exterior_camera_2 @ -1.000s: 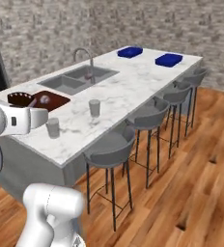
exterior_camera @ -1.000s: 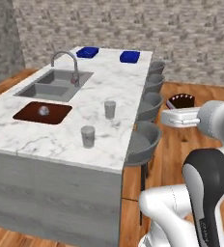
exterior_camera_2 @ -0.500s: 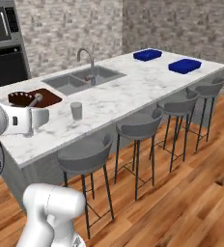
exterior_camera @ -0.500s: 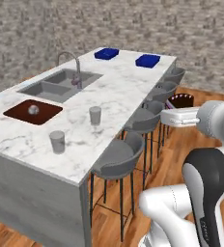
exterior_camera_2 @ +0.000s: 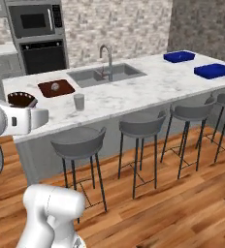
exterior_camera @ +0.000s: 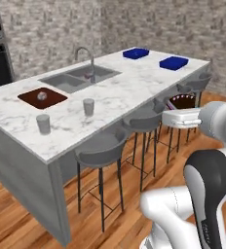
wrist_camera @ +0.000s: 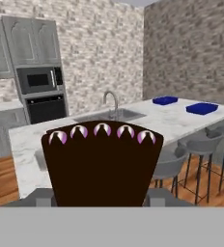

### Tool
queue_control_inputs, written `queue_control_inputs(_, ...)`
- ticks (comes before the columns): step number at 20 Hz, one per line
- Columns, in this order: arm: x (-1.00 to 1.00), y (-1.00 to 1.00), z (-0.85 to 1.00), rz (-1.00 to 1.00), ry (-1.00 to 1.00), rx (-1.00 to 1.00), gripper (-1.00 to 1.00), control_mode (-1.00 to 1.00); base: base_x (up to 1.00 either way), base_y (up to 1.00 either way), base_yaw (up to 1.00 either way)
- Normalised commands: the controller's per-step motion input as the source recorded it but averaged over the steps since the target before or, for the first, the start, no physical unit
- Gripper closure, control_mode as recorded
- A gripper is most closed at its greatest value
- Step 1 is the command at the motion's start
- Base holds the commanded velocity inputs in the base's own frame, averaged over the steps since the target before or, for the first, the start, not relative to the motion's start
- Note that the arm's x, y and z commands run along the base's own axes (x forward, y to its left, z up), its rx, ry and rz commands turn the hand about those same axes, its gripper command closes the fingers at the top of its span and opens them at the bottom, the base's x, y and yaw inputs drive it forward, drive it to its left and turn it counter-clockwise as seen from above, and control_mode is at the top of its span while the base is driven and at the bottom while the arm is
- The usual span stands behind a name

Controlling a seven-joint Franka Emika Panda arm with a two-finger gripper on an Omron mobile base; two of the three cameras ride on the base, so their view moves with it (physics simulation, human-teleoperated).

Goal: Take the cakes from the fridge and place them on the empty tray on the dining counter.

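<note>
A cake slice sits clamped in the gripper, which the arm holds level in the air beside the dining counter.

The dark-brown wedge with its row of pinkish-purple dots stands upright between the two fingers, close in front of the hand camera, and the jaws are closed on its sides. The forearm reaches out horizontally, with the gripper above the wooden floor, near the grey stools and not over the marble top. Two blue trays lie near each other at the far end of the counter, well apart from the cake. Between are the sink with its arched tap, two grey cups and a dark red board with a small round thing on it. Behind the counter stands a wall oven with a microwave above.
</note>
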Motion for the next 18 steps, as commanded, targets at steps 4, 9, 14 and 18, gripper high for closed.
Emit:
queue_control_inputs(4,0.00,0.00,0.00,0.00,0.00,0.00,1.00,1.00,-0.10,-1.00,0.45)
queue_control_inputs(9,0.00,0.00,0.00,0.00,0.00,0.00,1.00,1.00,0.33,-1.00,0.14)
queue_control_inputs(14,0.00,0.00,0.00,0.00,0.00,0.00,1.00,1.00,0.54,-1.00,0.00)
queue_control_inputs(18,0.00,0.00,0.00,0.00,0.00,0.00,1.00,1.00,0.49,-1.00,0.00)
